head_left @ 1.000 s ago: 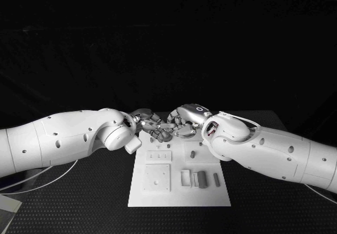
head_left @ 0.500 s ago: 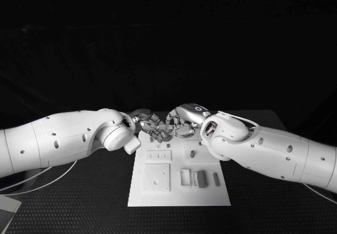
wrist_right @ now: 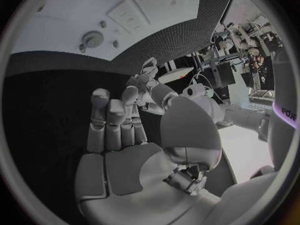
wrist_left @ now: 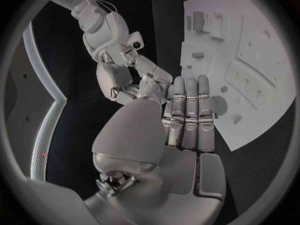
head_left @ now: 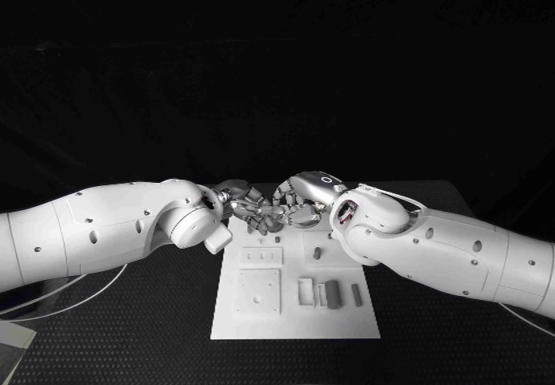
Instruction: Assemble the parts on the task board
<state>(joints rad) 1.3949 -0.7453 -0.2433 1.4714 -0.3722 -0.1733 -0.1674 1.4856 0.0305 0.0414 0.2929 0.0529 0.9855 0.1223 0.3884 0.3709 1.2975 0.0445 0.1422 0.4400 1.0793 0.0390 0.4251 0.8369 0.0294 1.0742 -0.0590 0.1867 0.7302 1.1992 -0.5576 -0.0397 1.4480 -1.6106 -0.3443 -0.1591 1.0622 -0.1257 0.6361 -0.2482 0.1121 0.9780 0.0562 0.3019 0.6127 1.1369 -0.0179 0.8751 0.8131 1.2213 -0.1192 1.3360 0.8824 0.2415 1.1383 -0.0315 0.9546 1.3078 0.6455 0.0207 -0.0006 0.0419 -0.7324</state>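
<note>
The white task board [head_left: 295,321] lies in the middle of the table. Several grey parts [head_left: 333,294] lie near its right side, and a small peg [head_left: 317,253] stands further back. My left hand [head_left: 246,202] and right hand [head_left: 304,199] meet fingertip to fingertip above the board's far end. In the left wrist view the left hand [wrist_left: 187,125] has straight fingers, and its thumb reaches the right hand [wrist_left: 134,70]. The right hand [wrist_right: 119,130] shows a bare palm, with the left hand's fingers [wrist_right: 147,77] at its thumb. Whether a part sits between the fingertips is hidden.
A round toothed part [wrist_right: 92,38] and small pegs stand on the board [wrist_right: 56,20] at its far end. Square recessed plates [head_left: 259,290] sit on the board's left half. Cables [head_left: 81,289] trail on the black table at the left.
The right hand has crept slightly left, so the fingertips of the two hands overlap more. The board and its parts have not moved.
</note>
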